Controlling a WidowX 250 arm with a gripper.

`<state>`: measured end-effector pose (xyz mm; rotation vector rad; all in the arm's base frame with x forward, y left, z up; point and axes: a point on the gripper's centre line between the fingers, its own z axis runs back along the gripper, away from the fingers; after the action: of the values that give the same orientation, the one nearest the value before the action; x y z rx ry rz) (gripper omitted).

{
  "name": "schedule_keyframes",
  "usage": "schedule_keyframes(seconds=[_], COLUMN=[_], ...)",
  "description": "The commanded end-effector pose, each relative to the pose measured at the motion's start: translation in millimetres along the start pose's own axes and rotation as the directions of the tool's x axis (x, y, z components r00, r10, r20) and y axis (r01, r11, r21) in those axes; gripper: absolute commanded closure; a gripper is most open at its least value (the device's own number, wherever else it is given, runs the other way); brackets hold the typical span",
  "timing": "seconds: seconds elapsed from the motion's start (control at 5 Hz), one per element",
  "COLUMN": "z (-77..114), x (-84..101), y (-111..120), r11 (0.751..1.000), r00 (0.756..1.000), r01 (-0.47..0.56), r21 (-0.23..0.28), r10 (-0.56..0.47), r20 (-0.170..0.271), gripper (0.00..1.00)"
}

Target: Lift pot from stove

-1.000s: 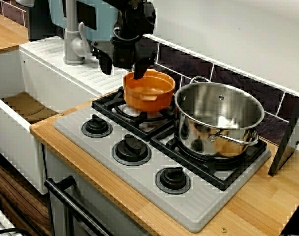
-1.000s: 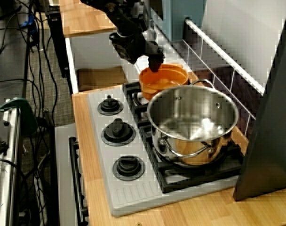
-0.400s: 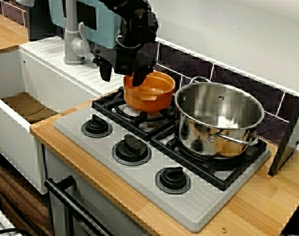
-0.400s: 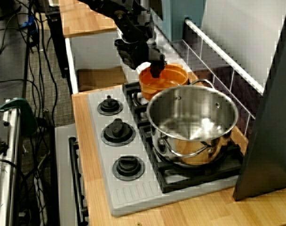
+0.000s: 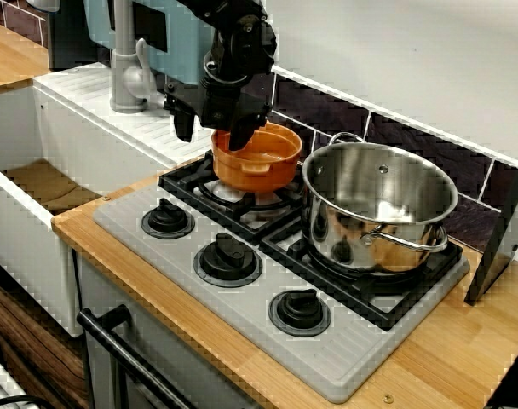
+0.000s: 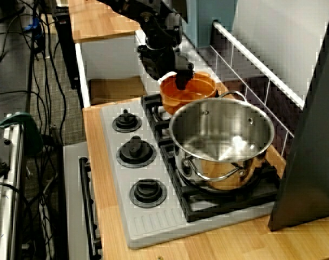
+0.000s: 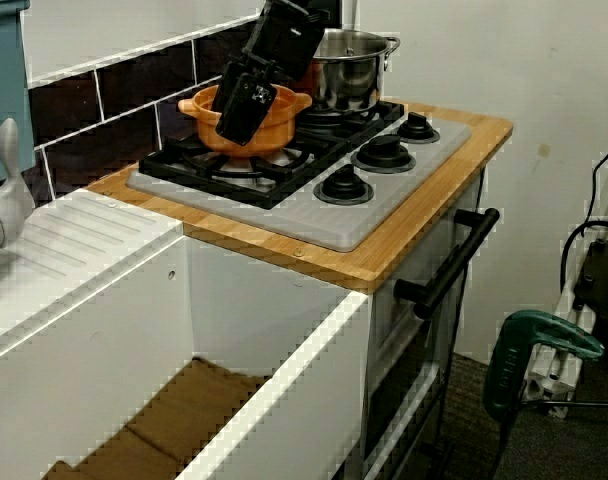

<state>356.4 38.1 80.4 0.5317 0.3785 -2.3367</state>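
The pot point(image 5: 257, 158) sits on the back-left burner grate of the stove point(image 5: 267, 281), and from its seating in all three views I judge it not yet lifted. The pincer point(image 5: 233, 136) hangs over the pot's near-left rim with its jaws apart, one black finger point(image 6: 183, 81) dipping inside the bowl and the other outside the wall. I cannot tell whether either finger touches the rim.

The main risk is a thin, one-sided hold. The fingers would clamp only the wall, so the light plastic pot could tilt or slip out as it rises. If the jaws close off-centre they may shove the pot across the grate bars rather than grip it. A lug could also catch on a bar on the way up.

The steel pot point(image 5: 380, 209) stands on the neighbouring right burner, just beside the orange one, perhaps touching it. A sideways drift during the lift would knock the two together. Behind is the tiled wall point(image 5: 429, 141), close to the back rim, so there is little room to retreat that way. The three knobs point(image 5: 228, 257) in front lie clear of the work. The sink point(image 7: 134, 330) lies off to the side of the counter point(image 7: 424, 225), well apart.
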Motion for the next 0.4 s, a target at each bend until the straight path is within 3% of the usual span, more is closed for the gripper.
schedule_keyframes(seconds=[0.0, 0.2], z=[7.5, 9.8], x=[-10.0, -11.1], y=[-7.0, -10.6], r11=[1.0, 0.999], r00=[0.999, 0.999], r01=[-0.025, -0.027], r21=[0.018, 0.02], r10=[0.026, 0.027], r20=[-0.036, -0.035], gripper=[1.0, 1.0])
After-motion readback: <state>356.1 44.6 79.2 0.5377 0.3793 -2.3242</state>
